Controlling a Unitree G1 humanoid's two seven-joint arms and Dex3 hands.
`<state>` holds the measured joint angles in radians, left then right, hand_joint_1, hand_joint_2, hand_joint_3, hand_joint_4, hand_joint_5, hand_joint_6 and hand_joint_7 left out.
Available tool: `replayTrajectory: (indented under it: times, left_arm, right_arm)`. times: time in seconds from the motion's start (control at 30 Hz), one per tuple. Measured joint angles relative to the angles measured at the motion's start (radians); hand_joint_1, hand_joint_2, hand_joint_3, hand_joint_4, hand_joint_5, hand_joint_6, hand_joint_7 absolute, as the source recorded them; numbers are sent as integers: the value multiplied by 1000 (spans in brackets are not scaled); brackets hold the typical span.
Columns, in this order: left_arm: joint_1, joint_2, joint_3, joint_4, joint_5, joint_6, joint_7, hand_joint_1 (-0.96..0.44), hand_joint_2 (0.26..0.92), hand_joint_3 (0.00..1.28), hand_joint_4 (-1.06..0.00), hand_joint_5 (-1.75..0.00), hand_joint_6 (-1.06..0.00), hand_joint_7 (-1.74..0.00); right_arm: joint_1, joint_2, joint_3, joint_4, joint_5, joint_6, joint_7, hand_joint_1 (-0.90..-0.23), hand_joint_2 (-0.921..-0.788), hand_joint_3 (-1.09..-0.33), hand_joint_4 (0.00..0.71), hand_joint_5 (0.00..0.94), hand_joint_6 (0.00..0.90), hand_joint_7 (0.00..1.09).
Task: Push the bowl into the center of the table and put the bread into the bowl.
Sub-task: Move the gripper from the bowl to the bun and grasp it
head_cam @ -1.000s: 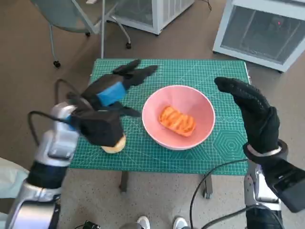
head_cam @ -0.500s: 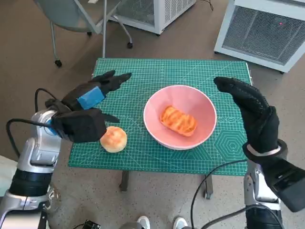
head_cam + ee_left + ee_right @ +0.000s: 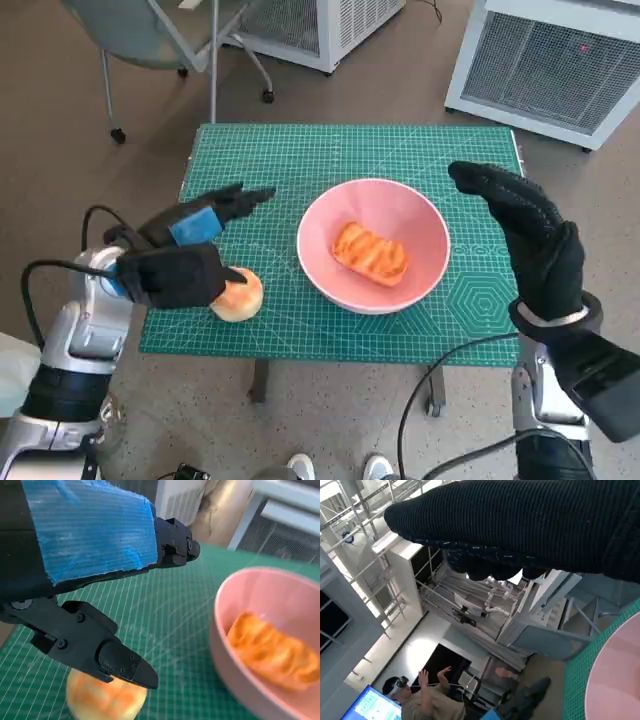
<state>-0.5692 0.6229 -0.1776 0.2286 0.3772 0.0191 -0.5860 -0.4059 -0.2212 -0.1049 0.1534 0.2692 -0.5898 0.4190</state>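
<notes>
The pink bowl (image 3: 373,244) sits near the middle of the green worktop (image 3: 350,150). One piece of orange striped bread (image 3: 371,252) lies inside the bowl. A round bread roll (image 3: 238,296) sits on the worktop near the front edge, off to the left side of the bowl and apart from it. My left hand (image 3: 190,245) is just over that roll, with the blue tape on its back facing up. Its fingers (image 3: 172,540) are spread apart and hold nothing; in the left wrist view one black fingertip hangs right above the roll (image 3: 106,698), and I cannot tell if it touches. My right hand (image 3: 528,240) in its black glove is lifted up beside the bowl on the right. It is flat and holds nothing, and it is not touching the bowl. In the right wrist view a person (image 3: 422,696) sits far off with both hands raised, next to a blue screen (image 3: 370,707).
</notes>
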Motion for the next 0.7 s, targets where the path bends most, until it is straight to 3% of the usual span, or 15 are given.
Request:
replayTrajectory:
  times: [0.7]
  left_arm:
    - [34, 1, -70, 72, 45, 25, -9, -227, 732, 2, -54, -1, -182, -1]
  right_arm:
    - [0, -3, -1, 0, 1, 1, 8, -584, -921, -734, 107, 0, -1, 373]
